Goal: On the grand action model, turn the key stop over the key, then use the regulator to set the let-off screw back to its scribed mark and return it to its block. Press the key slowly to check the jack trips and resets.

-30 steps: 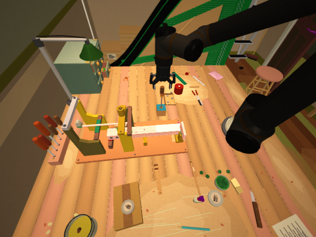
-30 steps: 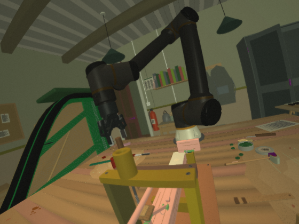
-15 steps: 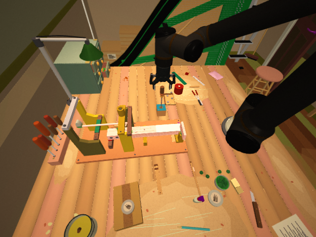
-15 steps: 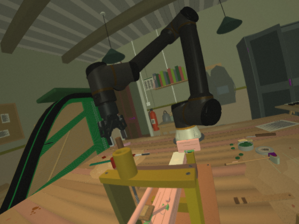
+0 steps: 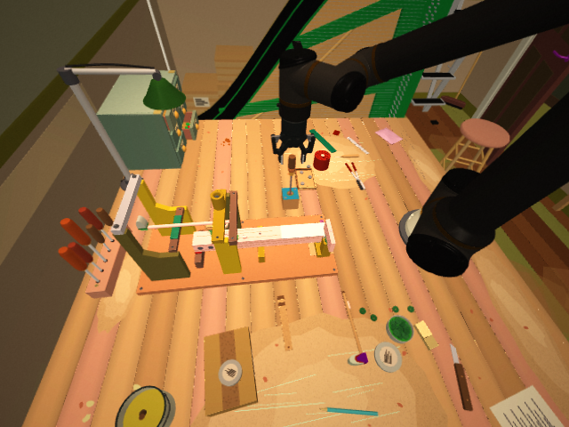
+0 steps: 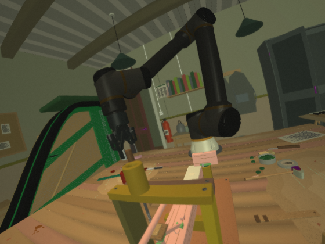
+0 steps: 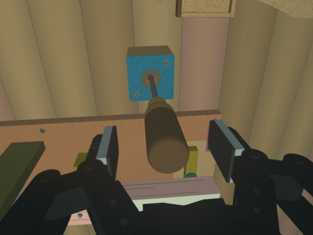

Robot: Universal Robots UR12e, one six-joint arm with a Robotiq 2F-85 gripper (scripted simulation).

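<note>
The regulator (image 5: 291,166) (image 7: 165,141) stands upright in its blue block (image 5: 290,198) (image 7: 150,73), just behind the action model. It has a brown wooden handle and a thin dark shaft. The action model (image 5: 239,239) sits on an orange baseboard with a pale key (image 5: 275,232) running along it. A yellow post (image 6: 135,177) rises at its middle. My gripper (image 5: 292,154) (image 6: 123,147) (image 7: 164,149) hangs right above the regulator's handle, a finger on each side of it. The gripper is open and holds nothing.
A red spool (image 5: 321,161) stands close to the right of the gripper. A rack of screwdrivers (image 5: 87,243) lines the left bench edge. A green cabinet (image 5: 142,124) and lamp stand at the back left. Small dishes and tools lie at the front right.
</note>
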